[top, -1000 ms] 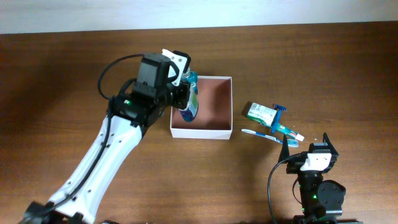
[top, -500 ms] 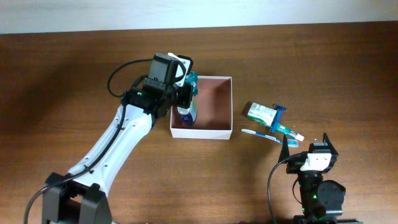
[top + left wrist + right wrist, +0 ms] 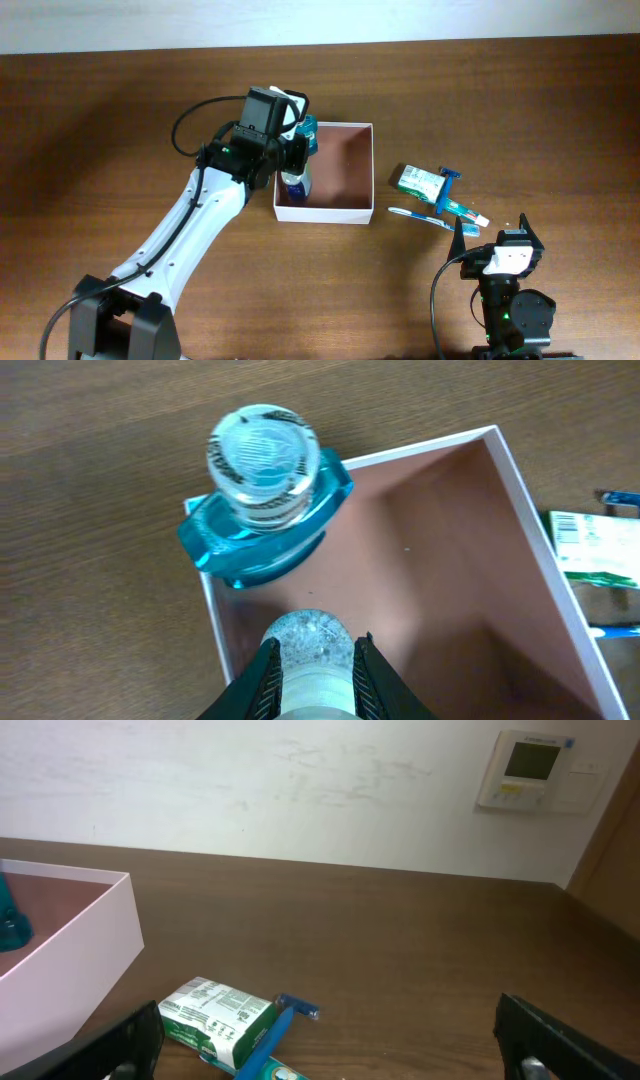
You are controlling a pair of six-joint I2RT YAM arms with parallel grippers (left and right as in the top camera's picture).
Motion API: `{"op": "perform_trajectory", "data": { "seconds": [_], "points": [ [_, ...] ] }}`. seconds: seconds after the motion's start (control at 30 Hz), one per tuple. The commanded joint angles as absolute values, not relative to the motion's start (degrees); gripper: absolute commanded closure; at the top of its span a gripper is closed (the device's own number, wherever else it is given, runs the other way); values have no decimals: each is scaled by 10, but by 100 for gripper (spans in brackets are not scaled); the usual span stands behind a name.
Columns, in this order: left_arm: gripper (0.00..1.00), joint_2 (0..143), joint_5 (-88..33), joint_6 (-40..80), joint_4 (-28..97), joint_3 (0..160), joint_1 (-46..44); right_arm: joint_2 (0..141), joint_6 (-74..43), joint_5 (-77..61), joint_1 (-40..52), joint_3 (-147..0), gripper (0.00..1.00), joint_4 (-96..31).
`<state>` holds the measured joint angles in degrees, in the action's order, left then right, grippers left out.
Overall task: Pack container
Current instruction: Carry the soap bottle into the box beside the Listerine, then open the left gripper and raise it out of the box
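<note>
Overhead view first: the square, shallow white-walled container [image 3: 325,213] with a reddish-brown inside is seen at the middle of the brown wooden table [image 3: 120,110]. A teal mouthwash bottle [image 3: 308,128] is stood upright in its 10 o'clock corner. The left gripper [image 3: 292,165] is placed over the container's 8 o'clock side, clamped on a small white bottle with a blue label [image 3: 293,188]. Whether that bottle touches the floor of the container cannot be told. At 3 o'clock of the container, apart from it, a green-and-white carton [image 3: 417,180] is laid flat, and a blue-and-white toothbrush [image 3: 415,214] is seen just beside it at 6 o'clock. The right gripper [image 3: 491,235] is parked at 5 o'clock of the container, well apart from it, with its jaws spread.

Over to the left wrist view: the small white bottle's greyish round cap is pinched between the two fingers [image 3: 255,685] at 6 o'clock of the frame, above the reddish-brown floor and near the left wall. The teal mouthwash bottle, topped by a clear ribbed cap, is tucked into the corner at 11 o'clock, near the held bottle but not touching it. The carton is glimpsed at 3 o'clock, outside the wall.

Right wrist view: the container's white wall is caught at 9 o'clock, with a sliver of teal above it. The carton is seen lying at 7 o'clock. The dark fingers [image 3: 125,1040] are set wide apart at the two lower corners. A white wall thermostat [image 3: 540,770] is mounted at 1 o'clock.
</note>
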<state>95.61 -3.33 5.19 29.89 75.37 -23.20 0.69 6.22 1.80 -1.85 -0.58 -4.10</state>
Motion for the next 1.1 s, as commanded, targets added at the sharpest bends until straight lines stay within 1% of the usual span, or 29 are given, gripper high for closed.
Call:
{"op": "perform_trajectory", "data": {
  "seconds": [0.0,0.23,0.27,0.3,0.33,0.37,0.77,0.97,1.07],
  "points": [
    [83,953,-19,29,296,775,-233,3,62,17,-22,-3,2,-46],
    [82,953,-19,30,303,775,-233,3,62,17,-22,-3,1,-46],
    [80,953,-19,30,305,775,-233,3,62,17,-22,-3,2,-46],
    [64,953,-19,30,307,775,-233,3,62,17,-22,-3,2,-46],
    [52,953,-19,30,309,775,-233,3,62,17,-22,-3,2,-46],
    [44,953,-19,30,313,775,-233,3,62,17,-22,-3,2,-46],
    [43,944,-19,30,317,776,-233,3,62,17,-22,-3,2,-46],
    [44,878,-26,30,345,779,-232,3,62,17,-22,-3,2,-46],
    [44,828,30,30,378,779,-232,3,62,17,-22,-3,2,-46]
  ]
}}
